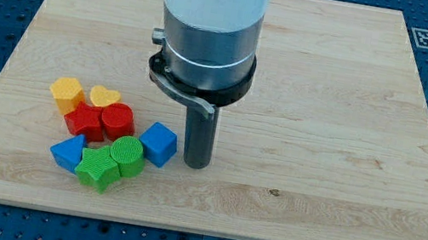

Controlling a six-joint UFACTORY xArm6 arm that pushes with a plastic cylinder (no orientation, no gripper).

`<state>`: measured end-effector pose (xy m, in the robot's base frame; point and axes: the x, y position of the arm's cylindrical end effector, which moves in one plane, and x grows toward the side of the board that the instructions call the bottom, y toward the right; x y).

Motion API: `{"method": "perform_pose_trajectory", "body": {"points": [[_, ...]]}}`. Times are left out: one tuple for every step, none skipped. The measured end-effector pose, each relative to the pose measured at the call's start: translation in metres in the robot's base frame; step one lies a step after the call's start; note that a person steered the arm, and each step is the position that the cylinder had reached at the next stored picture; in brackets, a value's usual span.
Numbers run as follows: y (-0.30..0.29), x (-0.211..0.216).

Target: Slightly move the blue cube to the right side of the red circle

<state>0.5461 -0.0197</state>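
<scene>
The blue cube [159,143] lies on the wooden board [344,115], just right of the cluster of blocks. The red circle [118,120] is a red cylinder to its upper left, a small gap between them. My tip [196,164] rests on the board just right of the blue cube, a narrow gap apart. The rod rises from there into the grey and white arm body at the view's top.
A red star-like block [84,121] touches the red circle's left. An orange block [67,93] and a yellow heart [104,97] lie above. A green cylinder [127,155], a green star [98,169] and a blue wedge-like block [68,152] lie below.
</scene>
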Motion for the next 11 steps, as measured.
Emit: {"method": "perform_pose_trajectory", "body": {"points": [[-0.001, -0.001], [-0.002, -0.020], [-0.005, -0.017], [-0.029, 0.003], [-0.031, 0.003], [-0.014, -0.022], [-0.010, -0.029], [-0.025, -0.033], [-0.025, -0.034], [-0.017, -0.032], [-0.012, -0.032]]}}
